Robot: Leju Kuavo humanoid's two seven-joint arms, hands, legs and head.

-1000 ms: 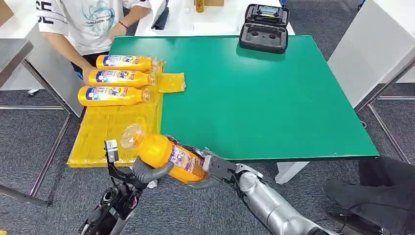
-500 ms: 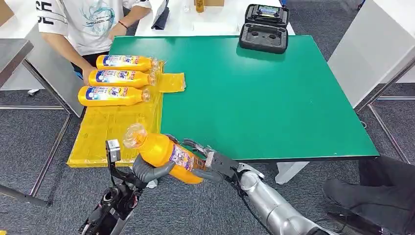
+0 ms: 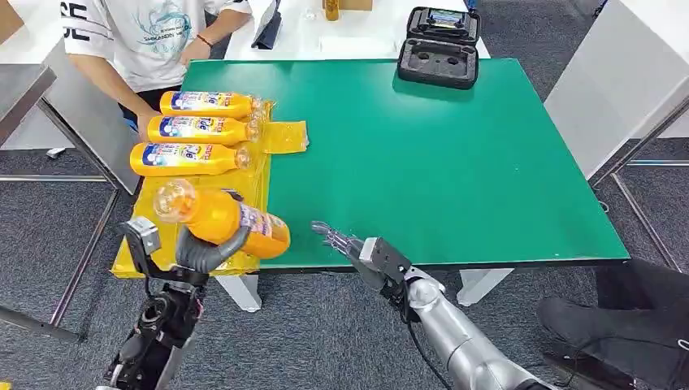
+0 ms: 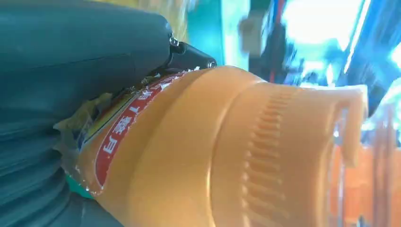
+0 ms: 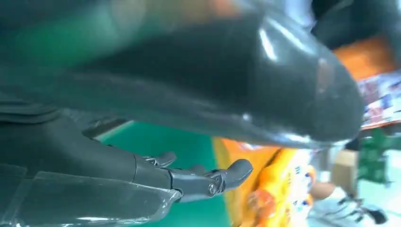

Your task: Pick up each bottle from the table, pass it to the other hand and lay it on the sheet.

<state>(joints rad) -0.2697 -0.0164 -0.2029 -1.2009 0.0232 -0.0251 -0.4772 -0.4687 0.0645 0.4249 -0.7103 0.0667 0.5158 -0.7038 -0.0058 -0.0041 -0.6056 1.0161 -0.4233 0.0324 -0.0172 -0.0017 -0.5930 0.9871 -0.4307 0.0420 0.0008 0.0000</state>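
My left hand (image 3: 210,250) is wrapped around an orange bottle (image 3: 221,218), and I hold it up in the air over the near end of the yellow sheet (image 3: 183,213). The bottle lies almost flat in my hand, with its cap end pointing away from my other hand and its bottom end sticking out toward the green table (image 3: 422,154). From my left wrist I see the bottle (image 4: 222,151) very close, pressed against my thick grey thumb (image 4: 80,52), with its red and white label right beside the thumb. My right hand (image 3: 351,247) is just beside the bottle's bottom end but not touching it. It holds nothing, and its fingers (image 5: 198,179) are stretched out and apart, over the near edge of the table. Farther out past my left hand, three more orange bottles (image 3: 191,128) lie side by side on the far end of the sheet. A person (image 3: 150,36) in a white shirt stands right behind them. A black case (image 3: 439,47) sits open at the far edge of the table, well away from both my hands.
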